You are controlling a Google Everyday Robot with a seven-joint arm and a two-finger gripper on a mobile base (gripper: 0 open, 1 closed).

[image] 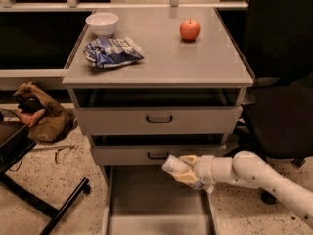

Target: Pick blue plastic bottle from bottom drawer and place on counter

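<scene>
My gripper (182, 171) reaches in from the lower right on a white arm and is shut on the blue plastic bottle (174, 166). The bottle is small, pale and clear with a white cap pointing left. It lies on its side in the fingers, held above the right part of the open bottom drawer (146, 204), just in front of the lower handled drawer. The bottom drawer's flat grey floor shows bare below it. The counter (161, 58) is the grey top of the cabinet, well above the gripper.
On the counter sit a white bowl (101, 23), a blue-and-white snack bag (111, 52) and a red apple (190, 30). Two shut drawers with black handles (159, 118) face me. A brown bag (41, 114) and a black stand leg (44, 204) are at left; a dark chair (281, 106) at right.
</scene>
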